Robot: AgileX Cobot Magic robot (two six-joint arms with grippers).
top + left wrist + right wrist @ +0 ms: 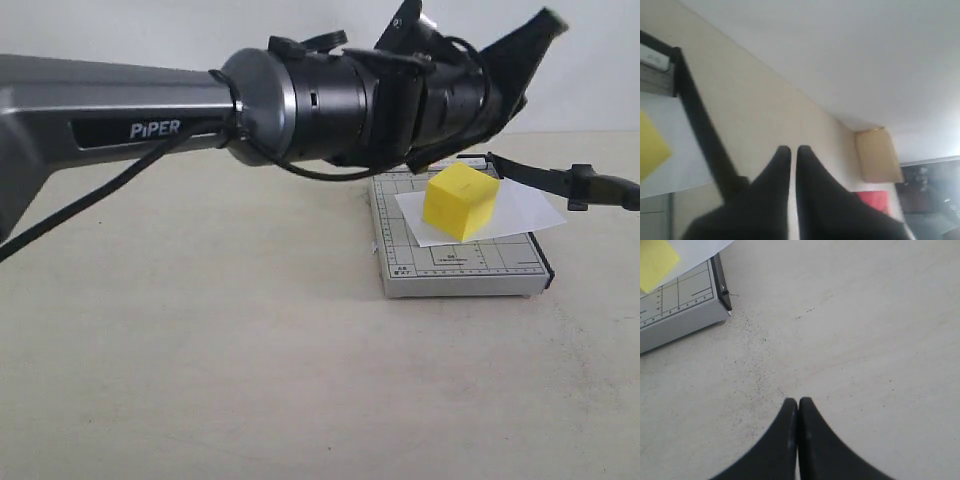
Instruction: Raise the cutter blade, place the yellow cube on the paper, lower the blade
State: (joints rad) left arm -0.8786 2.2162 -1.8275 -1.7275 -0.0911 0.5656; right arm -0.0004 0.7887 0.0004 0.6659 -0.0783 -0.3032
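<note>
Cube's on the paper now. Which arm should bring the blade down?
Right, most likely. The left gripper, shut, sits right beside the raised blade in its wrist view, but that arm is pulling away. The right gripper, also shut, faces bare table off the board's corner.

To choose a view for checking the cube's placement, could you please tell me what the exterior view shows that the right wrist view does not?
Only the exterior view: the left arm, the black blade and the whole yellow cube sitting on the paper. Only the right wrist view: the right gripper, shut, above the bare table. Both: a corner of the grey board, with cube and paper on it, and the table.
</note>
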